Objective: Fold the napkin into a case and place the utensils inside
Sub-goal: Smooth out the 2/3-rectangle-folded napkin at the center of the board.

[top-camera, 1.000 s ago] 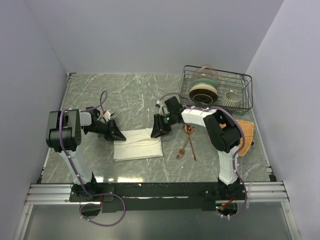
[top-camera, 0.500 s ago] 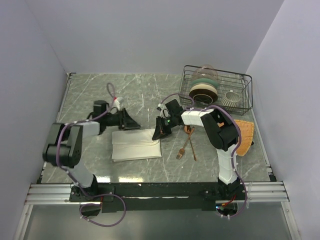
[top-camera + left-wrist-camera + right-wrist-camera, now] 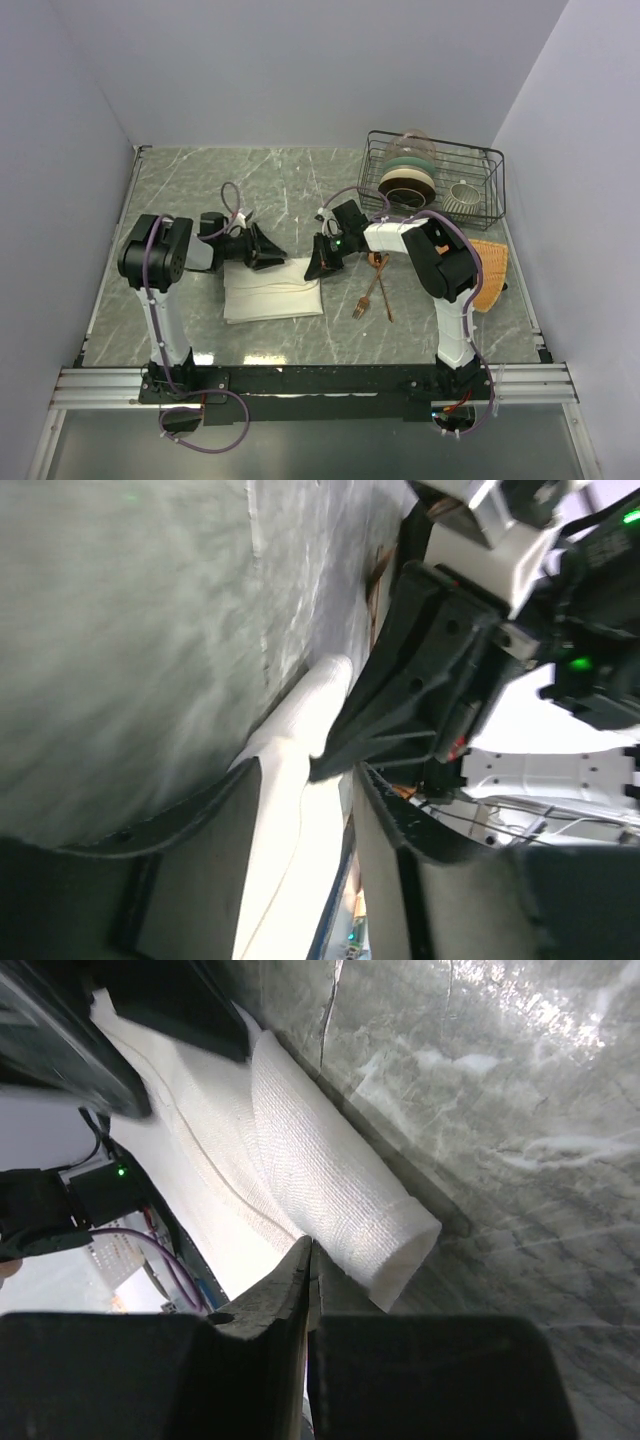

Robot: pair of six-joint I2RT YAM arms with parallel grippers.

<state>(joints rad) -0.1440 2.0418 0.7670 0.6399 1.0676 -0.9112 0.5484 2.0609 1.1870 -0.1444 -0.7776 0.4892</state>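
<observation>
The cream-white napkin (image 3: 270,295) lies folded into a rectangle on the marble table, its back edge rolled over (image 3: 330,1180). My left gripper (image 3: 274,256) sits at the napkin's back edge, open, with white cloth (image 3: 300,720) showing between its fingers (image 3: 200,810) but not pinched. My right gripper (image 3: 314,268) is at the napkin's right back corner, shut on the cloth's rolled edge (image 3: 309,1245). The copper fork (image 3: 366,298) and spoon (image 3: 379,262) lie crossed on the table just right of the napkin, untouched.
A black wire dish rack (image 3: 480,160) with plates and a bowl stands at the back right. An orange woven mat (image 3: 490,268) lies to the right of the right arm. Grey walls close in the table on three sides.
The left gripper has swung from the napkin's left end to its back edge and opened. The right gripper has shut at the napkin's right back corner.
</observation>
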